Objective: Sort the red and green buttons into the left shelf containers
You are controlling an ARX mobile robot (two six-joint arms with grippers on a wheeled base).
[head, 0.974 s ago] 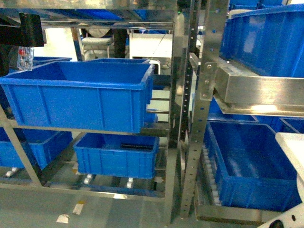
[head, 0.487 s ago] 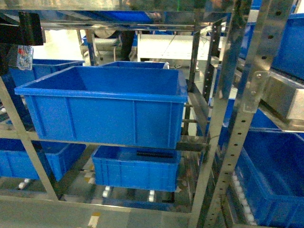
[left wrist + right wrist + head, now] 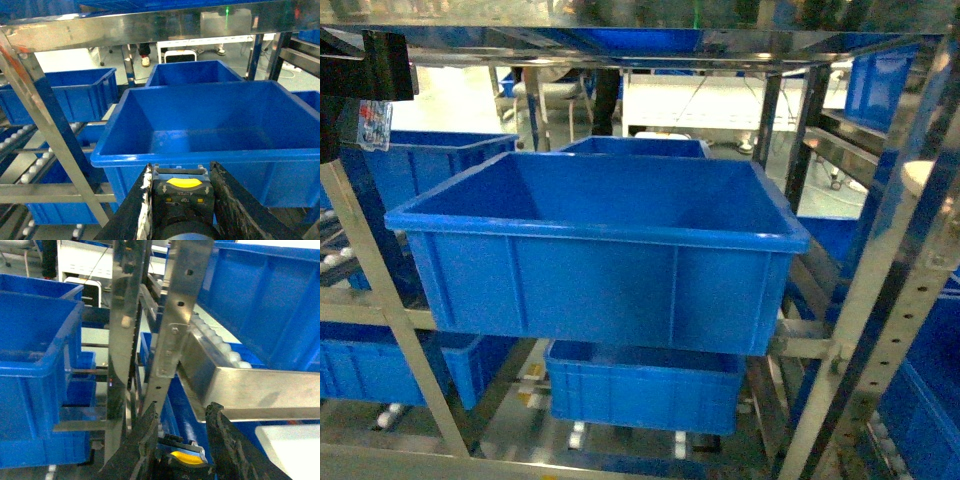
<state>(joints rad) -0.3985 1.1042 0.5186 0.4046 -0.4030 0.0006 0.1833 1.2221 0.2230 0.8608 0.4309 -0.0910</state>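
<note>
Blue tote (image 3: 200,125) on the left shelf appears empty; just short of its near rim, left end effector (image 3: 180,192) and right end effector (image 3: 181,452) each pinch an undelivered push-button, both caps yellow.

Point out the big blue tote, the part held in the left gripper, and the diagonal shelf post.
big blue tote (image 3: 610,290), head view, front wall.
held part (image 3: 183,186), left wrist view, yellow face.
shelf post (image 3: 47,122), left wrist view, mid-length.

Head view: many blue totes — one large front tote (image 3: 600,260), others behind, below and beside it
</note>
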